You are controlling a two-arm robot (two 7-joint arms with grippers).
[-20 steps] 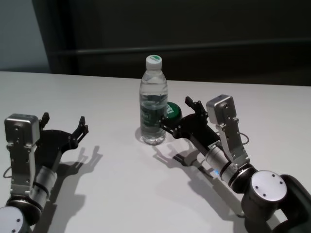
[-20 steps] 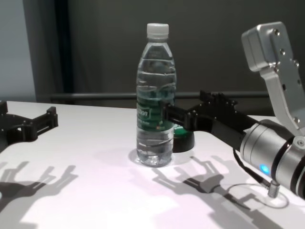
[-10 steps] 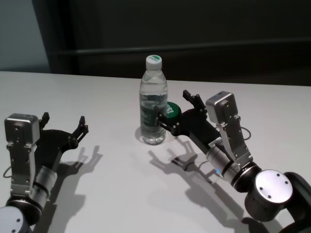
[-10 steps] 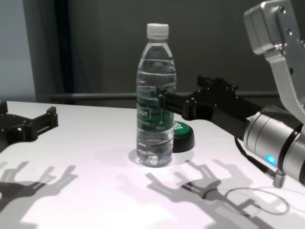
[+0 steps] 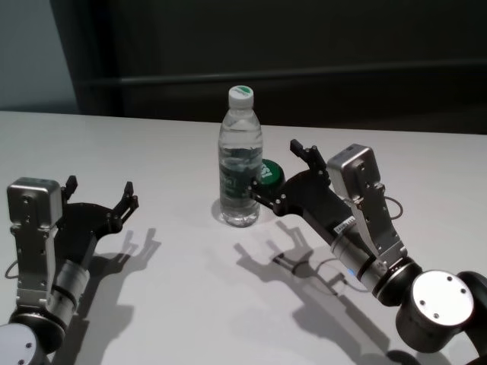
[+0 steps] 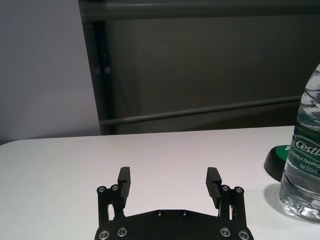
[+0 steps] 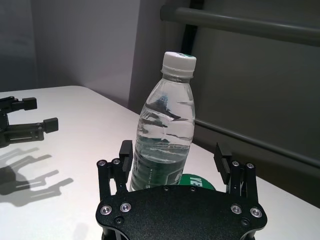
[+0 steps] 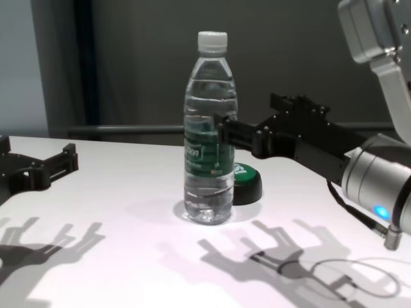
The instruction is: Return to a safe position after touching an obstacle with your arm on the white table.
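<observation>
The clear water bottle (image 5: 240, 160) with a white cap and a green label stands upright on the white table (image 5: 152, 304). My right gripper (image 5: 275, 167) is open and empty, held above the table at the bottle's label height. One finger (image 8: 225, 128) is right beside the bottle; I cannot tell if it touches. In the right wrist view the bottle (image 7: 165, 135) stands just beyond the open right gripper (image 7: 174, 152). My left gripper (image 5: 101, 190) is open and empty, low over the table at the left, well apart from the bottle.
A low black puck with a green top (image 5: 270, 173) sits right behind the bottle, under my right gripper. It also shows in the chest view (image 8: 247, 183). A dark wall with a rail runs behind the table's far edge.
My right gripper has risen a little and shifted slightly right. The bottle stays upright in place. The left arm has not moved.
</observation>
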